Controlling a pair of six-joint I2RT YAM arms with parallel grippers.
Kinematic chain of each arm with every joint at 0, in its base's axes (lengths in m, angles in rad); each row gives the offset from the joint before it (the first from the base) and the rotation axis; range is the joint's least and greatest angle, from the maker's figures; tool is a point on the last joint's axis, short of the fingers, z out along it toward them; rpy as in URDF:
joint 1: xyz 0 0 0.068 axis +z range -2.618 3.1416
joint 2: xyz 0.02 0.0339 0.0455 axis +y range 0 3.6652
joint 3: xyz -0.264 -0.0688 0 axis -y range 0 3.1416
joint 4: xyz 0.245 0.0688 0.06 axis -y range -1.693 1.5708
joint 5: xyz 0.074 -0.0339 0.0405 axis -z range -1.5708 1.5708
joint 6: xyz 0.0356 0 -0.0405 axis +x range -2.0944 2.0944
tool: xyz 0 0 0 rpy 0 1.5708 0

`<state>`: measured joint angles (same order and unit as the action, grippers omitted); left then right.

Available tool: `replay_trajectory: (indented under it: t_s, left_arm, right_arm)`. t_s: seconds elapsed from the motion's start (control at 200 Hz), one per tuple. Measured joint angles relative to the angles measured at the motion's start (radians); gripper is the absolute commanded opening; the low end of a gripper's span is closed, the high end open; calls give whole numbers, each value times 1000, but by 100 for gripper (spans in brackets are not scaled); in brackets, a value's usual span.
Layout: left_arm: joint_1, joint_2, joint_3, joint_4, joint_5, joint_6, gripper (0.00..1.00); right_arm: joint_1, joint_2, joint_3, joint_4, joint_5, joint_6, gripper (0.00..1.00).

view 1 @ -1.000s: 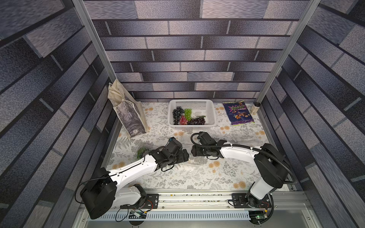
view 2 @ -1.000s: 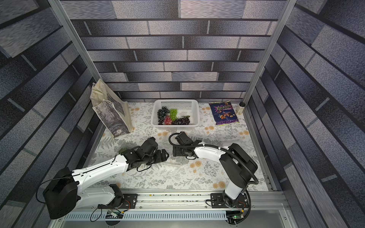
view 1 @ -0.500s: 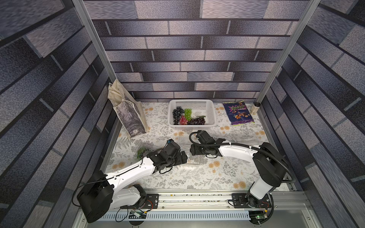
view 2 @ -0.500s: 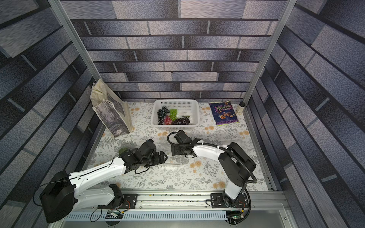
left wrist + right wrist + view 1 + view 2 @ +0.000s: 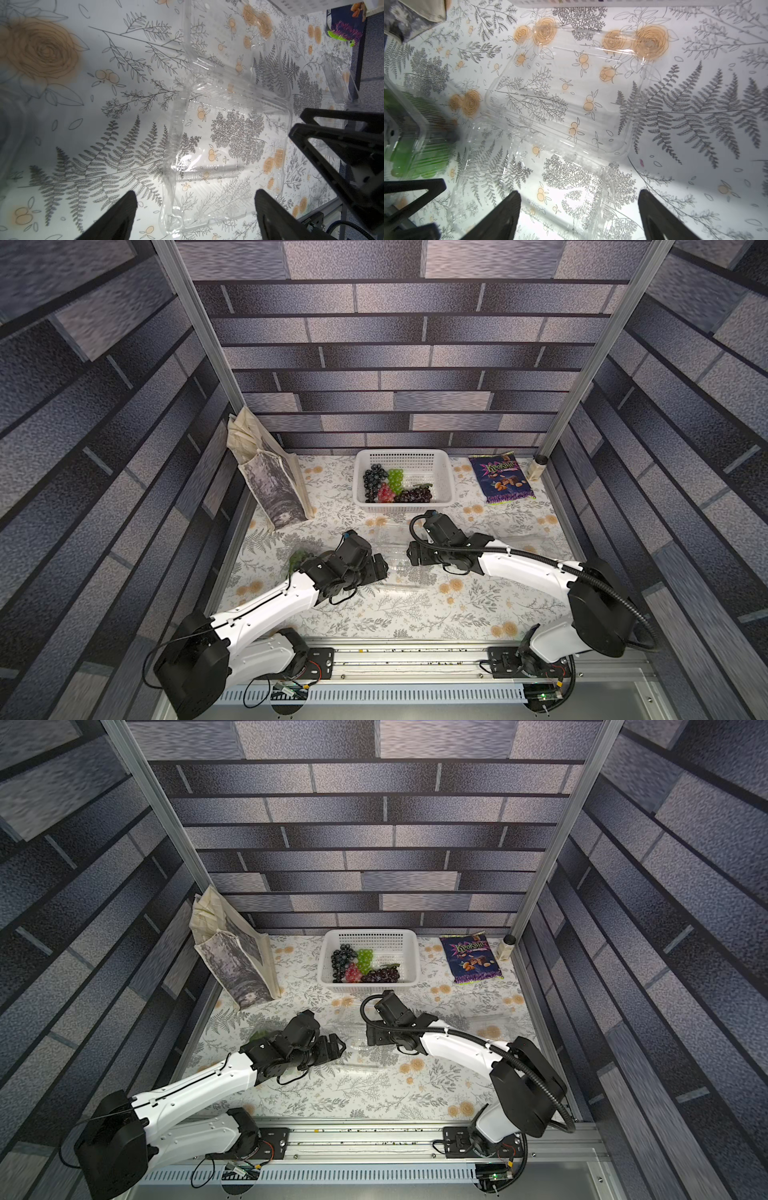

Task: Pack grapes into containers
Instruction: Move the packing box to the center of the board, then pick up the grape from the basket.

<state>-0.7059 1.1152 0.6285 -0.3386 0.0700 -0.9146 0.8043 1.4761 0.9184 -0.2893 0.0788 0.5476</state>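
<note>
You are looking at an open clear container (image 5: 228, 141) that is lying on the floral tablecloth (image 5: 415, 614) in the middle of the table, with its two halves spread out, one of them toward the white basket (image 5: 448, 472). Your left gripper (image 5: 383, 569) is hovering low at the left side of this container. Its fingers (image 5: 124, 214) are standing wide apart and are clamping nothing; in the left wrist view a corner of the container is showing between them, and neither finger is pressing it. Your right gripper (image 5: 409, 554) is facing it from the other side, very near. Its fingers (image 5: 504, 216) are also standing wide apart over the near half of the container, and they are gripping nothing. Most of the grapes are sitting in the basket at the far side: a black bunch (image 5: 371, 481), a green bunch (image 5: 395, 477), a red bunch (image 5: 385, 492) and a dark purple bunch (image 5: 417, 493), all touching each other. More green grapes (image 5: 409, 164) are lying inside a second container (image 5: 415, 128), under ribbed clear plastic, just beside your left arm. A third container (image 5: 336, 83) is standing apart, on the right side of the table. A tote bag (image 5: 272, 485) is leaning at the far left and a snack bag (image 5: 500, 479) is lying at the far right.
</note>
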Motion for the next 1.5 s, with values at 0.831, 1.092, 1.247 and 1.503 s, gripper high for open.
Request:
replay_trajectory:
  t_s: [0.831, 1.092, 1.247, 1.503]
  left_arm:
    - [312, 251, 548, -172, 45, 181, 89]
    - [366, 539, 838, -205, 63, 259, 83]
    - [367, 730, 1050, -254, 60, 315, 81]
    - [367, 1057, 1458, -393, 20, 396, 68]
  right_arm:
    - [-235, 380, 731, -110, -43, -279, 73]
    - [-293, 580, 860, -63, -143, -265, 69]
    - [-352, 572, 818, -8, -190, -230, 69]
    - [-415, 475, 669, 47, -225, -203, 65]
